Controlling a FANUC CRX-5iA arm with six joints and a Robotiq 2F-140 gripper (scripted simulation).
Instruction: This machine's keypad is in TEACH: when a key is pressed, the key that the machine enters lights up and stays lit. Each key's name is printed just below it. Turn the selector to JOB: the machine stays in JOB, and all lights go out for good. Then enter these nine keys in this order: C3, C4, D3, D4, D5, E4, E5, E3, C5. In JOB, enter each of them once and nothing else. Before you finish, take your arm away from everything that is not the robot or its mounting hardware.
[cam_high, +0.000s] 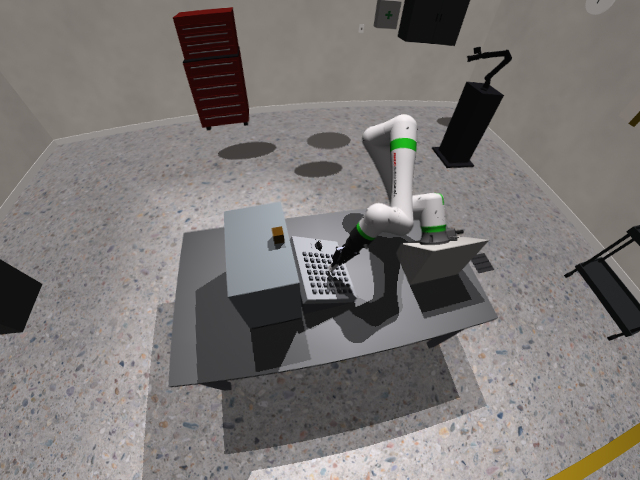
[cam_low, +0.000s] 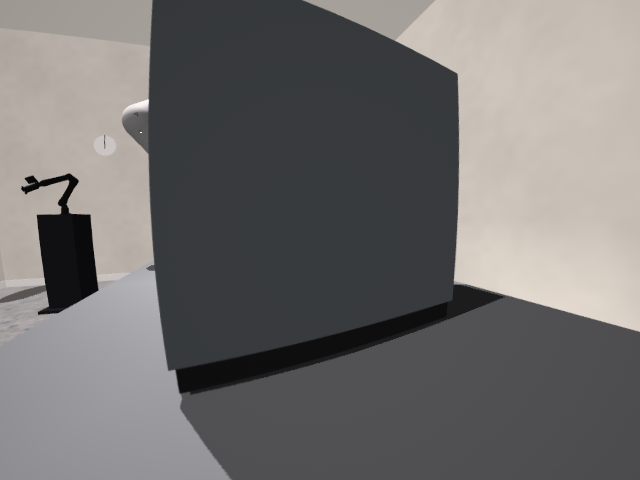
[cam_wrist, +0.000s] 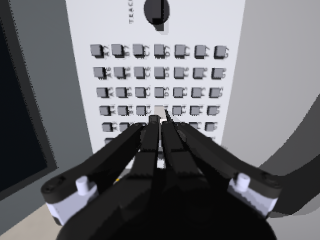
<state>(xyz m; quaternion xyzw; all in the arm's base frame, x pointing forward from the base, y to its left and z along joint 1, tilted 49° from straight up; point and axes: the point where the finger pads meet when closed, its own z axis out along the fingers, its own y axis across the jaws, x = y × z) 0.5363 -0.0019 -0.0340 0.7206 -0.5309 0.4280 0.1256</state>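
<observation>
From the top view, we took the keypad (cam_high: 323, 274) as our landmark: a pale sloped panel on the tabletop (cam_high: 217, 361), set against the right side of a grey cabinet (cam_high: 255, 258). A small orange-brown block (cam_high: 278, 234) sat on the cabinet's top, just left of the keypad's upper edge. The arm (cam_high: 398, 170) reached in from its pedestal (cam_high: 467, 246), well to the right of the keypad, and the gripper (cam_high: 337, 258) was over the keypad's upper right part. We saw no open container in this view.

In the exterior view, a dark panel (cam_low: 305, 186) filled most of the frame and hid the keypad entirely; only a sliver of white arm (cam_low: 135, 119) showed at its left edge.

At the wrist, the fingers were closed tight together with nothing between them, used as a single poking tip. They pointed at a key (cam_wrist: 159, 110) in the fourth row down, about the middle column, which looked paler than its neighbours; we could not tell whether the tip touched it. The selector (cam_wrist: 157, 11) sat above the key rows, its pointer apparently straight down, with the word TEACH to its left. Some key names were too blurred to read. We judged that the switch to JOB might not yet be made and that the nine entries probably still lay ahead, though we could not be sure.
</observation>
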